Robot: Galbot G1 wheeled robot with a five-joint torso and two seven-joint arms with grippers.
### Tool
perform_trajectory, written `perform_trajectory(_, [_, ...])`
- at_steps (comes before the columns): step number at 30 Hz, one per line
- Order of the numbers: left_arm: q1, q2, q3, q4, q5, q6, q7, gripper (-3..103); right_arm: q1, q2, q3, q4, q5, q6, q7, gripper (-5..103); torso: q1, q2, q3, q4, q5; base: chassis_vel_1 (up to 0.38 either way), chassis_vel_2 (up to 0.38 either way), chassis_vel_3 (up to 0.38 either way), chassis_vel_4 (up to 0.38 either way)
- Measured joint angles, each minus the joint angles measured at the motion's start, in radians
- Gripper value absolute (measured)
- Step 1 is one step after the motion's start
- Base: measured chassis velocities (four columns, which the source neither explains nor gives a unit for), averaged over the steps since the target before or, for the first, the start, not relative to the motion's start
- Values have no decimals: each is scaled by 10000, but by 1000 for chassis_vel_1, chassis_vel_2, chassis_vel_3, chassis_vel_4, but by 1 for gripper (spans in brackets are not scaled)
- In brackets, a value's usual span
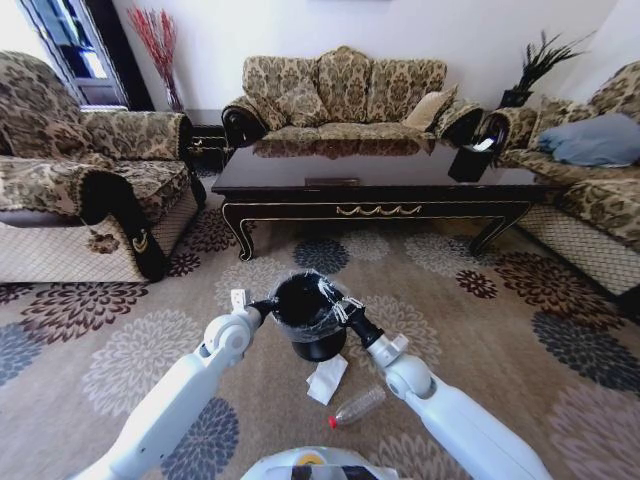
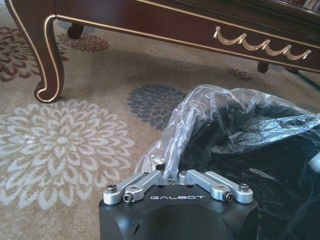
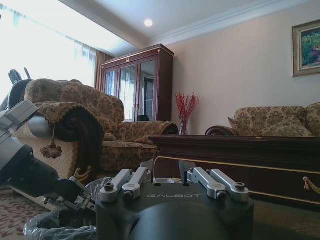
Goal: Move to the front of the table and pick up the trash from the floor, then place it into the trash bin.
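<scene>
Carpet floor (image 1: 560,330) open on both sides of trash bin (image 1: 310,345); table (image 1: 370,190) edge well beyond it. Left hand (image 1: 268,305) clenched on liner at bin's left rim, arm reaching forward low. Right hand (image 1: 340,308) at right rim, gripper opening. Crumpled white paper (image 1: 327,379) touching bin base; clear plastic bottle (image 1: 358,406) just beside paper, nearer robot.

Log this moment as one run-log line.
left hand: at trash bin rim, on liner | right hand: at opposite rim | bottle, paper: on floor beside bin | table: ahead
</scene>
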Motion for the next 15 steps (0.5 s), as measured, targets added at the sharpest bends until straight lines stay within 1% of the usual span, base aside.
perform_trajectory(2, [6,3,-5,-5,4,0,-1,4,-13,-4,12,10,1,-5,0,27,0,0,0,0,0,0,0,0,0])
perform_trajectory(3, [42,15,-35,-31,11,2,0,4,-68,-22,60,41,3,-18,0,37,0,0,0,0,-1,0,0,0,0])
perform_trajectory(4, [93,23,-76,-62,29,3,0,4,-128,-36,122,85,8,-26,0,42,0,0,0,-1,1,0,0,0,0])
perform_trajectory(5, [93,23,-76,-62,29,3,0,4,-128,-36,122,85,8,-26,0,42,0,0,0,-1,1,0,0,0,0])
perform_trajectory(7, [217,46,-197,-92,79,5,15,4,-222,-69,241,145,22,-34,19,54,0,0,0,-2,-1,0,0,0,0])
perform_trajectory(8, [290,75,-296,-95,119,6,27,4,-265,-86,305,168,23,-45,58,54,0,0,0,-3,-1,0,0,0,0])
perform_trajectory(10, [447,191,-595,-95,167,6,42,4,-378,-160,457,188,24,-80,185,65,-1,0,0,-2,-2,0,0,0,0])
perform_trajectory(12, [481,229,-689,-96,168,7,45,4,-416,-192,504,196,29,-88,205,65,-1,0,0,-2,-2,0,0,0,0])
perform_trajectory(13, [663,496,-1234,-136,111,13,70,4,-602,-419,722,232,95,-110,170,76,-1,0,0,0,1,0,0,0,0])
perform_trajectory(14, [727,607,-1427,-157,80,18,96,4,-654,-507,791,239,121,-114,109,76,0,-1,0,-1,0,0,0,0,0])
perform_trajectory(15, [831,812,-1775,-195,29,30,150,4,-760,-736,935,249,203,-119,-57,81,-1,0,0,-1,-3,0,0,0,0])
